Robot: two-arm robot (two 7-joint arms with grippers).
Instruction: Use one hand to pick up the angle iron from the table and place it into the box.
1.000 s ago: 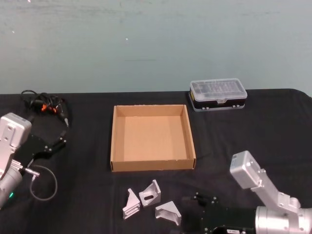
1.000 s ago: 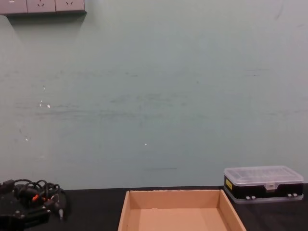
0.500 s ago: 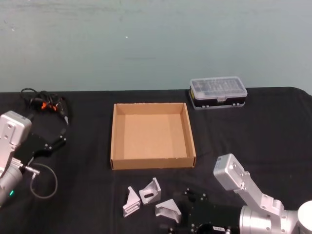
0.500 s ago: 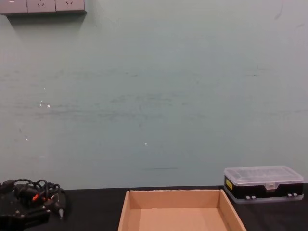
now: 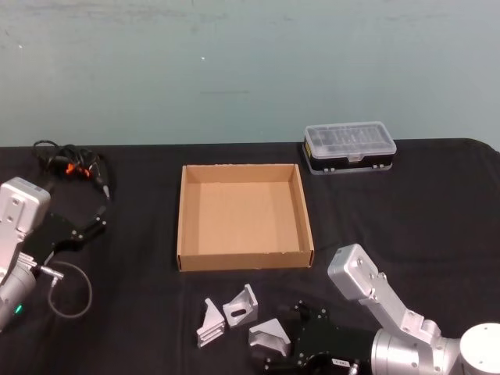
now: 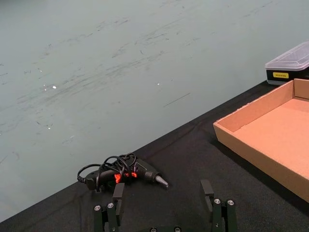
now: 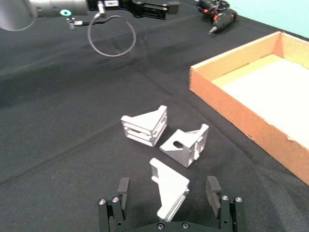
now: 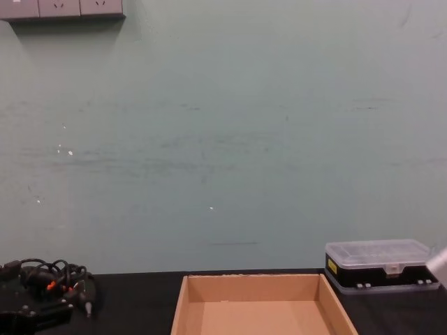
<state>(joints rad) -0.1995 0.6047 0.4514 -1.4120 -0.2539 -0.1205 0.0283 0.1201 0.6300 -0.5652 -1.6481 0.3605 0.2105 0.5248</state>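
Three silver angle irons lie on the black table (image 5: 422, 211) in front of the tan box (image 5: 181, 226): one on the left (image 5: 209, 324), one in the middle (image 5: 241, 307), one on the right (image 5: 269, 338). My right gripper (image 5: 284, 339) is low at the front, open. In the right wrist view its fingers (image 7: 123, 186) stand on either side of the nearest angle iron (image 7: 170, 191); whether they touch it I cannot tell. The box (image 7: 231, 104) is empty. My left gripper (image 5: 95, 226) rests open at the left, apart from the irons.
A black organiser case with a clear lid (image 5: 349, 148) stands behind the box at the right. A hot glue gun with tangled cable (image 5: 74, 168) lies at the back left. A cable loop (image 5: 70, 291) hangs by the left arm. Bare table lies right of the box.
My right arm has moved left along the front of the table, bringing its open gripper up to the nearest angle iron. The left arm and the irons have stayed put.
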